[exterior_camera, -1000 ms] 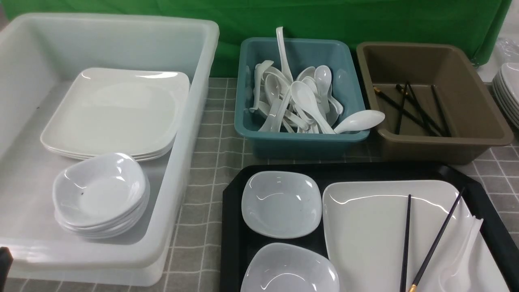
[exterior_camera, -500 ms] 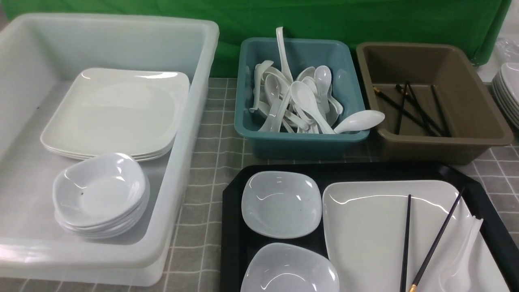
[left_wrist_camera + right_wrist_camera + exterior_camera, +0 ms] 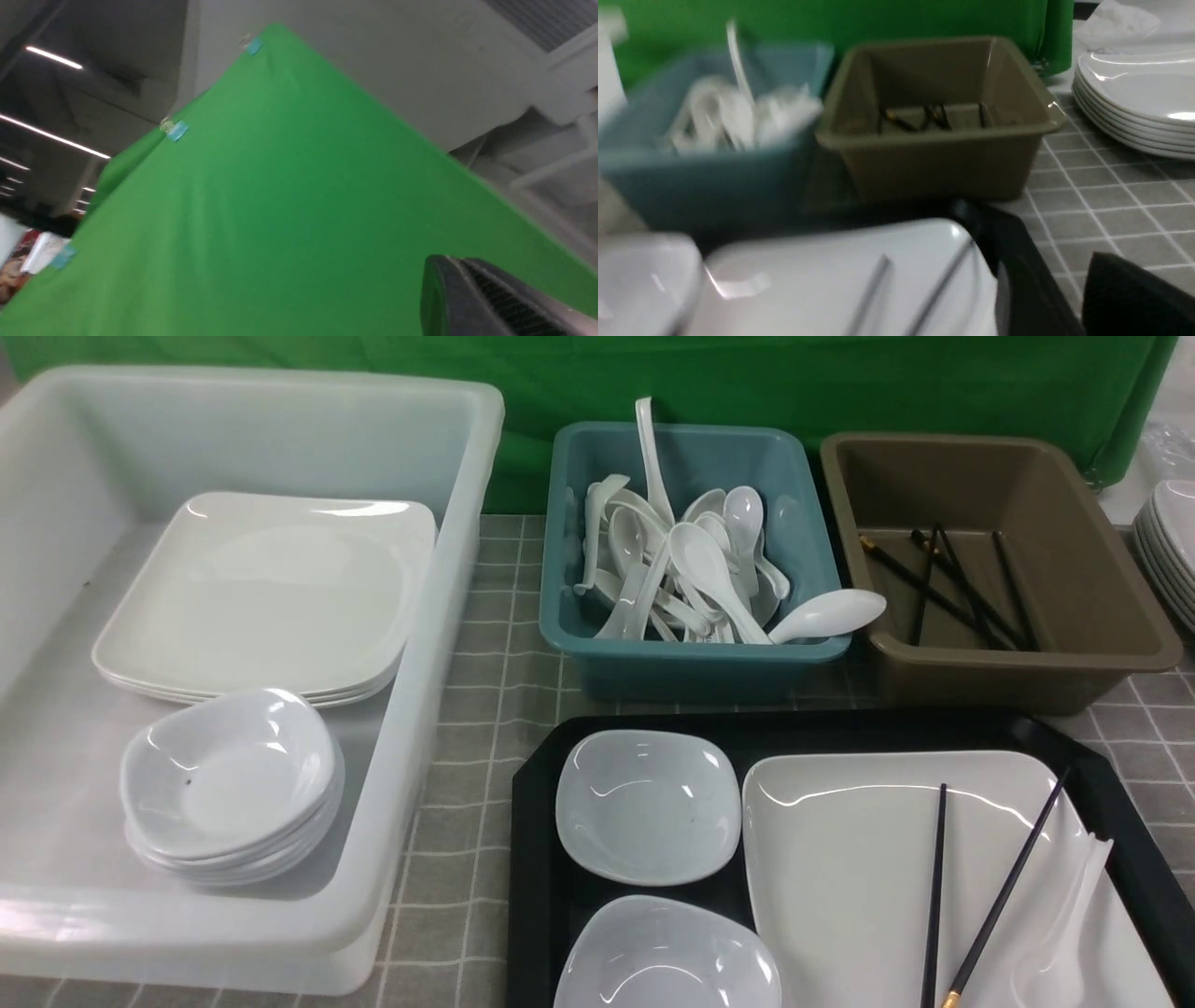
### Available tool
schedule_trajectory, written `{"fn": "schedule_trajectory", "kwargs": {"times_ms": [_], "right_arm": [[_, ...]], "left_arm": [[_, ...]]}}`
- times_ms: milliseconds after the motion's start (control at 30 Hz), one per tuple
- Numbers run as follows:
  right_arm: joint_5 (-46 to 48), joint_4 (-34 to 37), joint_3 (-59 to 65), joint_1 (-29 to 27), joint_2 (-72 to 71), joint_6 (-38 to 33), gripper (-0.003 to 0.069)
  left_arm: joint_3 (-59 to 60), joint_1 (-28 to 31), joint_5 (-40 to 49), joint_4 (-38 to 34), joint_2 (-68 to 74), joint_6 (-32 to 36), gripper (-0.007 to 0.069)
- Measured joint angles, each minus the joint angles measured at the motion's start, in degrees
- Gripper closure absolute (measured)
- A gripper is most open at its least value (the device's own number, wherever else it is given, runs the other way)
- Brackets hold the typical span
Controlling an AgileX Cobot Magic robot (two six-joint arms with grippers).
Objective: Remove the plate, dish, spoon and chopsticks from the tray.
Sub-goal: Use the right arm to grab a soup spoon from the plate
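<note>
2 small dishes [image 3: 647, 803] sit on the left side of the tray [image 3: 840, 728], 1 behind the other, and the near 1 is cut off by the frame edge. Just beside them, the plate [image 3: 840, 877] takes up the rest of the tray. Both chopsticks [image 3: 933, 896] lie flat on the plate, spread apart at the far ends and closer together toward the near side, with a gold tip showing on 1. The spoon [image 3: 1064, 924] is on the plate's right side, just beside the right stick, with its handle pointing away toward the rim.

Behind the tray there's a teal tub [image 3: 691, 663] piled with white spoons and a brown tub [image 3: 1018, 677] with a few black chopsticks in it. Off to the left is a big white bin [image 3: 411, 709] holding a stack of square plates and a stack of bowls.

Neither arm shows in the front view. The left gripper [image 3: 490, 303] only shows 1 ribbed black finger against the green backdrop, but it's shut on nothing. As for the right gripper [image 3: 1134, 298]: it's just a dark blurry chunk near the tray's corner, part open.
</note>
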Motion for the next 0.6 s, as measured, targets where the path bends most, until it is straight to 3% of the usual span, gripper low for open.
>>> {"fn": "schedule_trajectory", "kwargs": {"times_ms": [100,200,400,500,600], "right_arm": [[-5.62,1.62,0.0,0.0,0.0,16.47,0.0419],[-6.53,1.95,0.0,0.0,0.0,21.41,0.0419],[-6.92,2.19,0.0,0.05,0.0,26.73,0.0419],[-4.54,2.24,-0.55,1.6,0.0,29.69,0.0419],[2.7,2.24,-6.02,4.91,0.0,27.55,0.0419]], "left_arm": [[-10.71,0.0,12.47,2.07,2.01,-0.4,0.0604],[-17.62,0.0,22.89,5.01,5.5,-0.4,0.0604],[-32.27,0.0,52.43,3.91,18.64,3.01,0.0604],[-38.53,0.0,69.13,-1.04,28.68,13.37,0.0604],[-40.28,0.0,77.82,-6.06,36.59,18.73,0.0604]]}}
